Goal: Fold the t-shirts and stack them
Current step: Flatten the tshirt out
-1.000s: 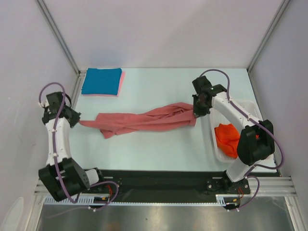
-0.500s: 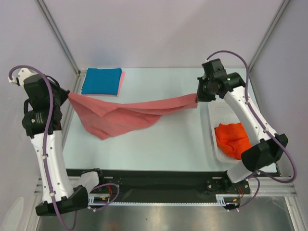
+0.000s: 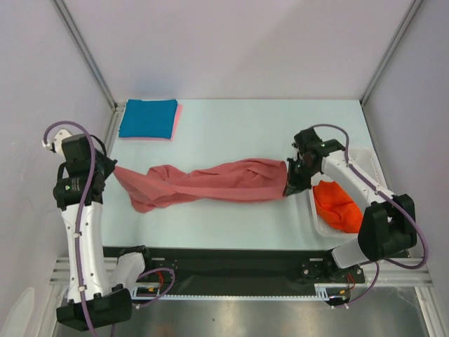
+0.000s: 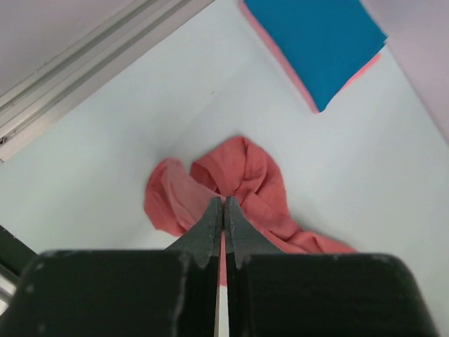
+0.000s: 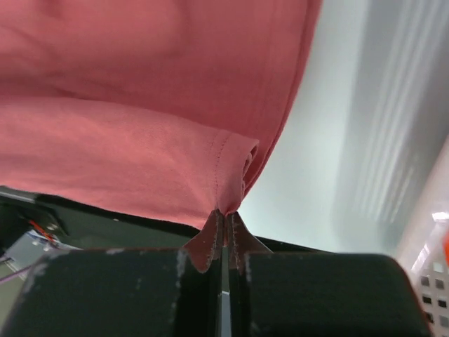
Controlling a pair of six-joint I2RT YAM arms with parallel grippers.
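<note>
Here, a dusty salmon-red cloth t-shirt [image 3: 210,182] strung in a twisted rope across the pale counter [image 3: 238,126], left tool [image 3: 111,171] pinching its left end, right tool [image 3: 290,184] pinching its right hem, folded teal-blue shirt [image 3: 148,118] atop a light pink shirt [image 3: 178,116] at the far left corner, bright orange-red shirt [image 3: 335,203] bunched in the white plastic lattice basket [image 3: 365,158] at right.

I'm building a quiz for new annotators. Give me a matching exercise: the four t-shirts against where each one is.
Things:
1. salmon-red t-shirt
2. teal-blue t-shirt
3. orange-red t-shirt
4. light pink t-shirt

Places:
A. crumpled in the white basket
B. bottom of the far-left stack, only an edge showing
C. held at its ends by the left gripper and right gripper
D. folded, top of the far-left stack

Pairs: 1-C, 2-D, 3-A, 4-B
</note>
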